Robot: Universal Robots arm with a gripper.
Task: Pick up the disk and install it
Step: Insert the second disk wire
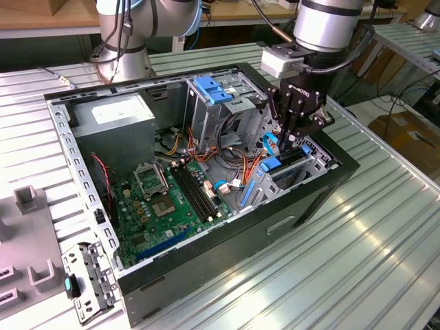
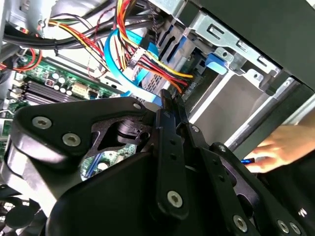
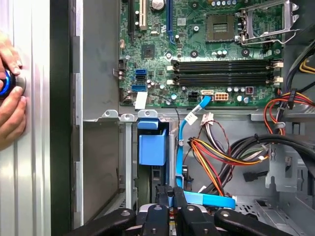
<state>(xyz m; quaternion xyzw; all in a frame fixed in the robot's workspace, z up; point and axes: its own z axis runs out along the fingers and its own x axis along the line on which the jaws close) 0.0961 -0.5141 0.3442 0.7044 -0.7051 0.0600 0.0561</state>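
The tool [image 1: 292,141] hangs inside the open computer case [image 1: 313,199], fingers closed on something thin. The disk [image 3: 151,147] sits in the drive bay directly below it.

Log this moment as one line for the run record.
arm: over open black computer case | claw: above drive bay | disk with blue plastic rails: seated in bay | person's hand: outside case

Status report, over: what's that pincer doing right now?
Pincer shut on something thin, low over drive bay. Disk sitting in bay beneath. Alongside pincer: blue cable.
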